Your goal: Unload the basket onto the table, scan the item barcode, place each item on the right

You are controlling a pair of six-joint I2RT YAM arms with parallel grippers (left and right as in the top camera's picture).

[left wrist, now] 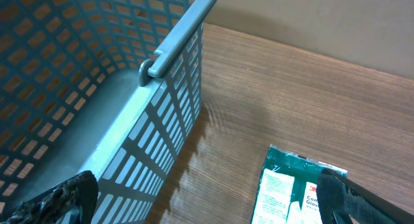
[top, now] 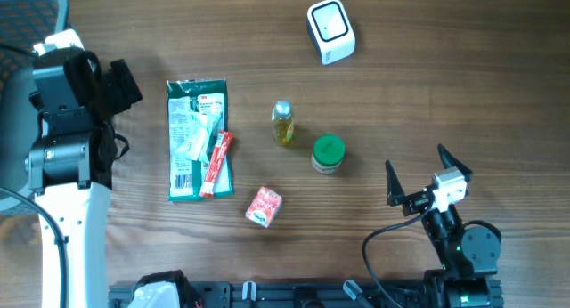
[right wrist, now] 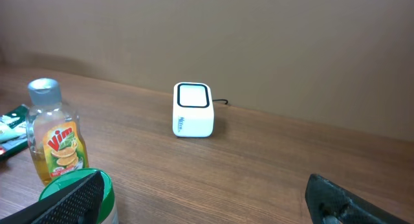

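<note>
White scanner (top: 330, 30) untouched; left claw (top: 109, 80), right claw (top: 416, 160) spread.

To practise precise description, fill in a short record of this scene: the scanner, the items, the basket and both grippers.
scanner: white scanner, standing apart from the items
items: green packet with red sachet lying on it; small bottle; green-lidded jar; red-and-white packet
basket: blue basket, beside the green packet
left gripper: open, holding nothing
right gripper: open, holding nothing

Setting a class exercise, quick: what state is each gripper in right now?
Left gripper: open, holding nothing.
Right gripper: open, holding nothing.
</note>
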